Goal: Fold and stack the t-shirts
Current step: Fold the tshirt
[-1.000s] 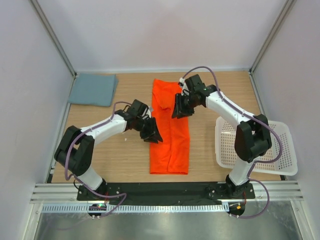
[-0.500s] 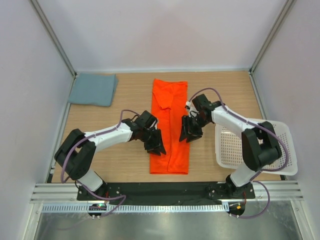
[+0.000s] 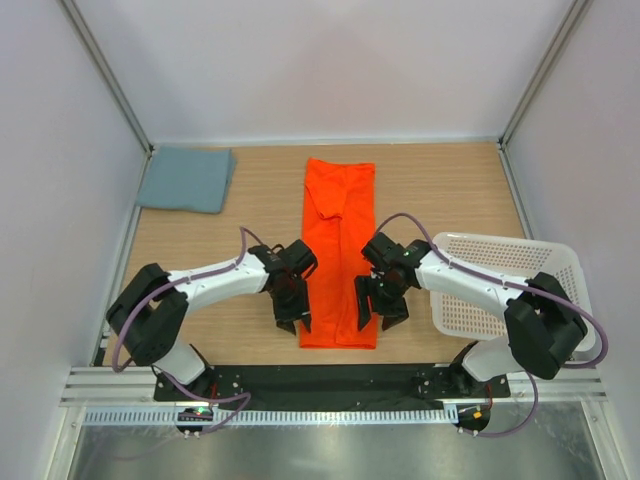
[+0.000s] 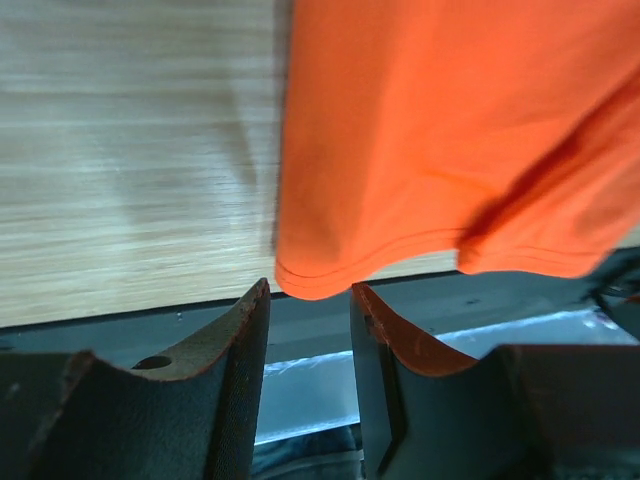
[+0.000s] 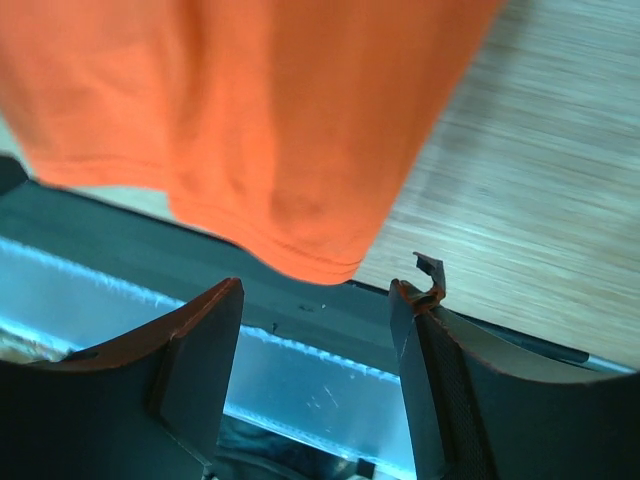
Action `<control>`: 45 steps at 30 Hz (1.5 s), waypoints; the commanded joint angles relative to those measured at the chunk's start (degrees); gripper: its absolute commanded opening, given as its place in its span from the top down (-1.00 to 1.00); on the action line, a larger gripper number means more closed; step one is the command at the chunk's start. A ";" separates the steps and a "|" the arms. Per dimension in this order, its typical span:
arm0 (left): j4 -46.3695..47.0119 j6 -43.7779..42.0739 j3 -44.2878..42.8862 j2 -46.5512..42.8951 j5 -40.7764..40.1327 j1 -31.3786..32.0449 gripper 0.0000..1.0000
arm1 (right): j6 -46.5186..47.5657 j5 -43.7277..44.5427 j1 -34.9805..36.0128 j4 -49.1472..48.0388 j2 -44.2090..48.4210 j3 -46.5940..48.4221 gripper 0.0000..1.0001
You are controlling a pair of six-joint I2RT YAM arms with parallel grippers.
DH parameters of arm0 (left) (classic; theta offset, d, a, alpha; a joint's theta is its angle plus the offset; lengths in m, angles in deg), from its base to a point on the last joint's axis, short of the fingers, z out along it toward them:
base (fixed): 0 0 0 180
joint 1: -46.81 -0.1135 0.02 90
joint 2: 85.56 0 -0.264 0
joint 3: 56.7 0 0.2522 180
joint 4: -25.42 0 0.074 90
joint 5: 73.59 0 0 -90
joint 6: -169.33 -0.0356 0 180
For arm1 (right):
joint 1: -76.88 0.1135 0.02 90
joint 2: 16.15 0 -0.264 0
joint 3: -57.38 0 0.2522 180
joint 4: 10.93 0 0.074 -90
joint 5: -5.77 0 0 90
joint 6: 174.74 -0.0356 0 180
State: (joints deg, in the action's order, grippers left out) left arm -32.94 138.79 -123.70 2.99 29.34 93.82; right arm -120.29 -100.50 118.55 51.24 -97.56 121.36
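Left gripper (image 3: 293, 321) and right gripper (image 3: 378, 318), both with jaws apart and empty, flanked the near end of the orange t-shirt (image 3: 340, 235), one at each corner. The shirt lay as a long strip running straight away from both.

Bare table (image 3: 440, 190) lies open at upper right and between the grey-blue shirt (image 3: 186, 179), upper left, and the central orange shirt (image 3: 340, 240). The basket (image 3: 500, 238) blocks the right edge; the left end effector (image 3: 293, 322) and right end effector (image 3: 379, 315) crowd the lower centre.
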 commanded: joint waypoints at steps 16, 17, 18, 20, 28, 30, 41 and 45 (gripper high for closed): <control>2.06 3.12 2.34 3.29 -0.71 1.86 0.25 | -10.94 2.57 2.10 -7.97 -1.73 -6.00 -0.32; 2.58 3.20 2.52 3.21 -0.62 1.86 0.24 | -11.12 1.78 2.27 -8.32 -1.91 -6.18 -0.32; 2.94 3.20 3.13 3.20 -0.19 1.95 0.24 | -11.38 1.77 2.28 -8.50 -2.09 -6.36 -0.32; 3.64 3.20 3.57 2.77 0.08 1.95 0.23 | -11.47 1.77 2.63 -8.59 -2.00 -6.62 -0.30; 7.33 4.08 7.44 1.45 1.66 1.78 0.38 | -12.70 0.98 2.80 -11.22 -0.60 -11.28 0.17; 7.51 4.17 8.05 0.66 1.14 1.78 0.55 | -12.61 1.33 2.80 -10.79 1.07 -12.15 0.41; 11.37 4.44 11.13 -2.68 2.89 1.42 1.00 | -12.18 0.19 2.80 -15.09 4.50 -15.32 0.92; 11.81 4.17 10.96 -3.39 3.68 1.34 0.85 | -12.44 0.01 2.71 -15.97 5.20 -15.32 0.93</control>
State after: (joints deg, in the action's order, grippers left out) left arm -23.25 143.25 -112.81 1.70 32.05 95.43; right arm -132.53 -100.26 121.04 37.45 -94.11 106.14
